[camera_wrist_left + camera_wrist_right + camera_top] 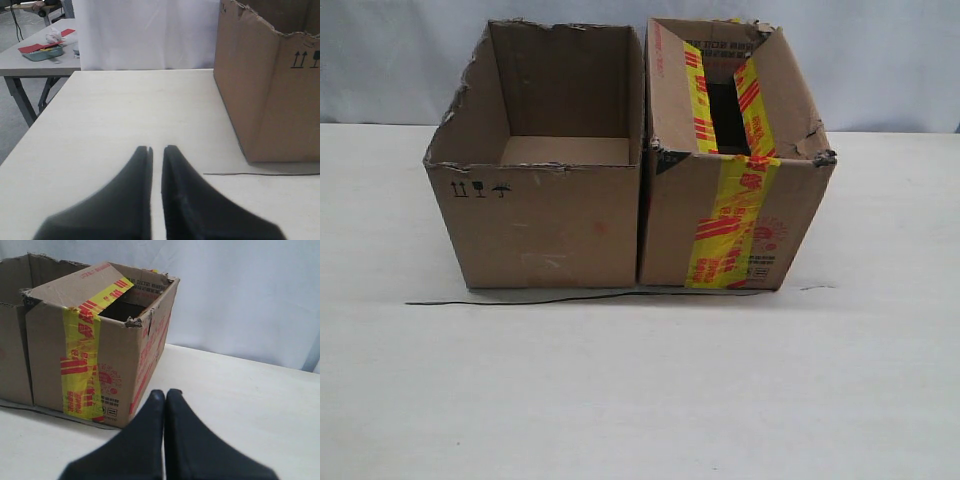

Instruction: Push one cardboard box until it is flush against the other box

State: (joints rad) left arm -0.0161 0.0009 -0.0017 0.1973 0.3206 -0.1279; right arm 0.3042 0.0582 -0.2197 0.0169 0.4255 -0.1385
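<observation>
The taped cardboard box (735, 200), brown with yellow and red strips, stands on the right of the white table. The other box (545, 225), plain brown with torn top edges, stands on the left. Their facing walls meet along a thin dark seam. Neither gripper shows in the exterior view. In the left wrist view my left gripper (156, 148) hovers over bare table, jaws nearly together and holding nothing, with the plain box (272, 90) off to one side. My right gripper (165, 392) is shut and empty, well short of the taped box.
A thin black cord (570, 298) lies on the table along the boxes' front bases. A white backdrop (880, 60) hangs behind the table. Beyond the table's edge stands a grey side table (35, 65) with a teal tray (42, 52).
</observation>
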